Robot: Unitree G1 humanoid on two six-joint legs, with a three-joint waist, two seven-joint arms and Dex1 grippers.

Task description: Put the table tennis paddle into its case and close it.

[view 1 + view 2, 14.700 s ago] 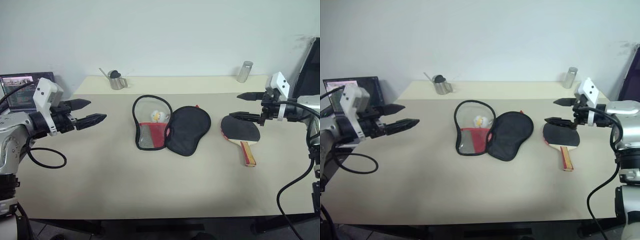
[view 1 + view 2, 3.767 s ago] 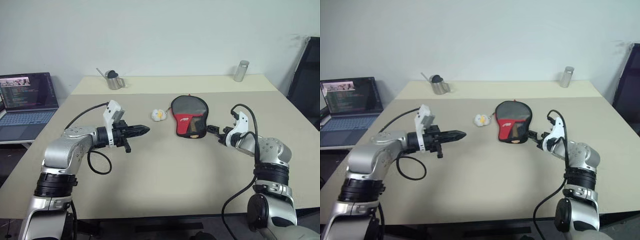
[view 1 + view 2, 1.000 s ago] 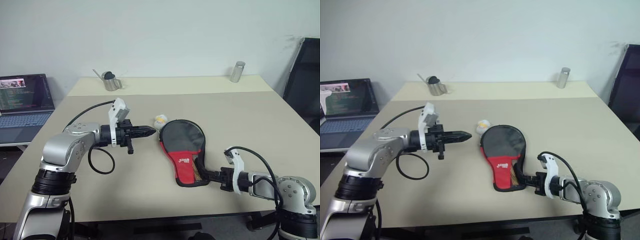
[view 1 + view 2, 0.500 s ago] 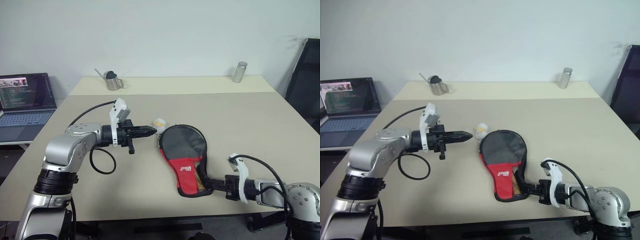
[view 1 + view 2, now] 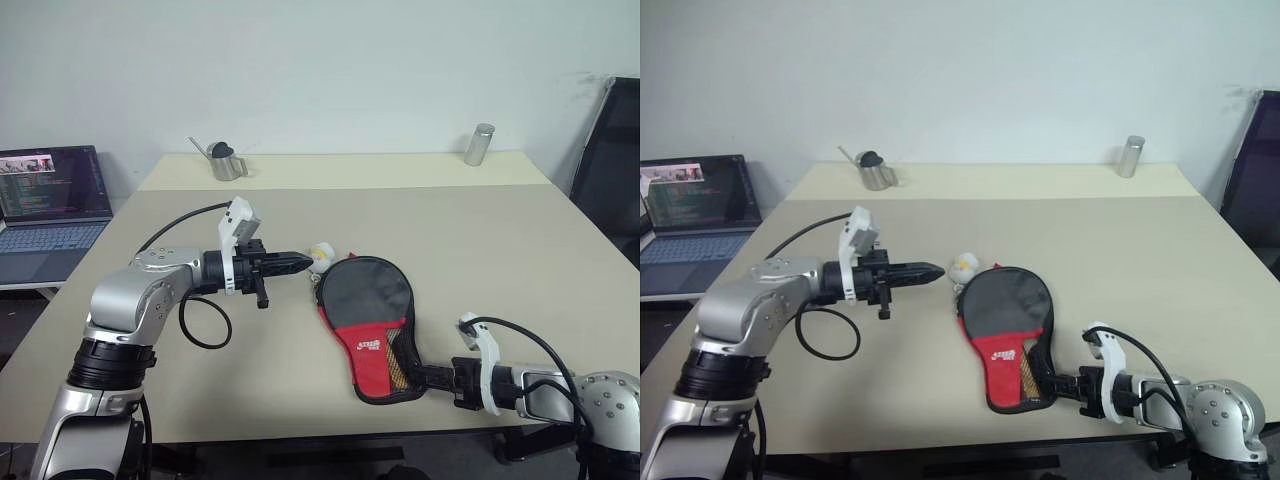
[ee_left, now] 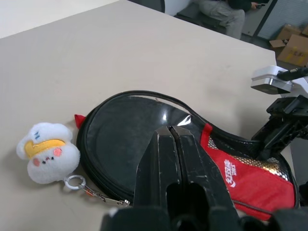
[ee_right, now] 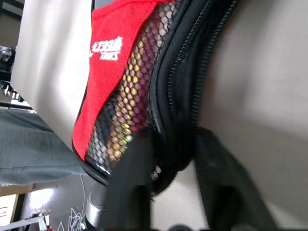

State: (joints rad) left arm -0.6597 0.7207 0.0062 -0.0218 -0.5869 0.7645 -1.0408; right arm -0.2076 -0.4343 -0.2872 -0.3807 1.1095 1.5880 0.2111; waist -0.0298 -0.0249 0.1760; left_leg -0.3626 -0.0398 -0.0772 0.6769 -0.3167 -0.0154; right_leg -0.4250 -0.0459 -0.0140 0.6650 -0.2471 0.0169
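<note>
Closed left gripper [image 6: 174, 144] above case [image 6: 125, 144]; charm [image 6: 45, 151] beside.

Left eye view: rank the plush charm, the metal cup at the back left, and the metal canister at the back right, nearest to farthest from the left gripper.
From the left gripper:
1. Plush charm, right beside its tip.
2. Metal cup, far edge, back left.
3. Metal canister, far edge, back right.

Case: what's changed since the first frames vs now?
The case, which lay open at mid-table, is now closed with the table tennis paddle, once beside it, inside, and it has been pulled to the near edge. The right tool sits at its narrow end, fingers either side. The plush charm now lies outside. The left tool has closed. The metal cup and canister are unmoved.
</note>
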